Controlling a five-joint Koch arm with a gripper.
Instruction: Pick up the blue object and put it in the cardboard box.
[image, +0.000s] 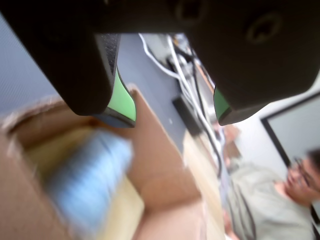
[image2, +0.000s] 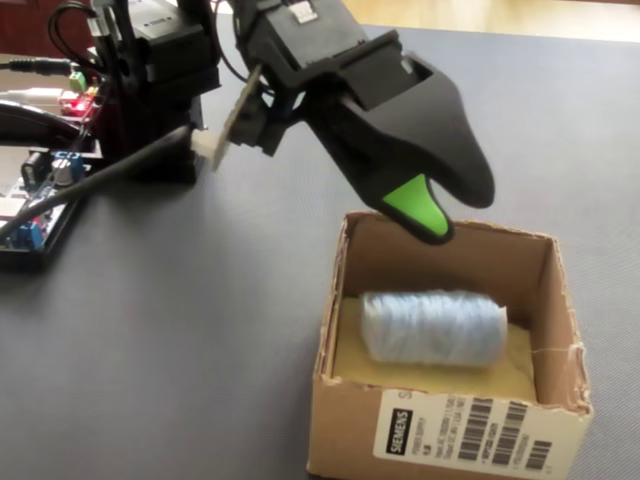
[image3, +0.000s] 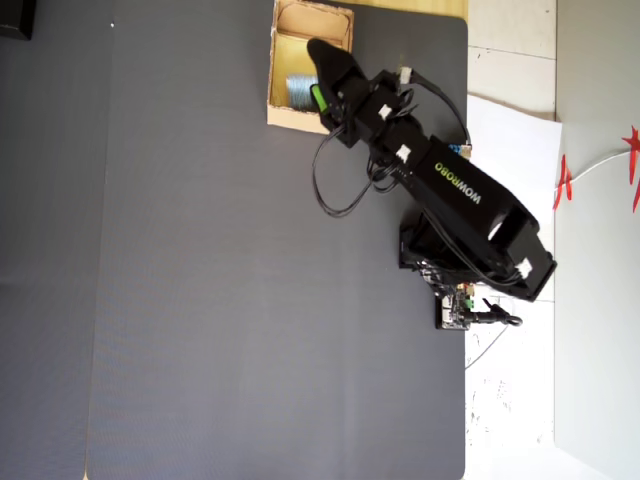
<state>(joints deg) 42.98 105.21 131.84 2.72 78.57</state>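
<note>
The blue object (image2: 432, 326) lies on its side on the yellowish floor of the cardboard box (image2: 450, 440), a pale ribbed roll. In the wrist view it is a blur (image: 90, 180) low inside the box (image: 160, 165). My gripper (image2: 450, 205) hangs just above the box's far rim, open, its green-padded jaws well apart with nothing between them (image: 175, 117). In the overhead view the gripper (image3: 318, 75) reaches over the box (image3: 272, 60) at the mat's top edge, beside the blue object (image3: 296, 90).
The arm's base (image3: 470, 250) stands at the grey mat's right edge. Circuit boards and cables (image2: 40, 200) lie beside it. White cables (image: 185, 85) and a person (image: 280, 200) show beyond the table in the wrist view.
</note>
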